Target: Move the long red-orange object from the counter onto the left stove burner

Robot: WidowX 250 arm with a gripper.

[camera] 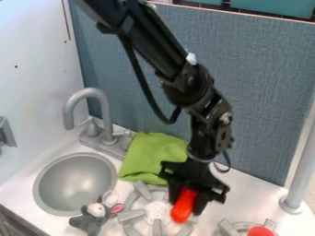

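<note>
The black gripper [185, 201] hangs low over the right side of the left stove burner [137, 214]. Between its two fingers is a smooth red-orange object [183, 208], with a finger against either side of it; its upper end is hidden by the gripper. A green cloth [152, 157] lies crumpled behind the burner, just left of the gripper. To the left of the burner sits a grey plush mouse [91, 221] with a pink ear.
A round metal sink [74, 183] with a grey faucet [89, 94] is at the left. Another burner [226, 227] with a red-orange item [261, 231] on it stands at the lower right, near a grey post [301, 170]. A blue-grey panel [265, 83] rises behind.
</note>
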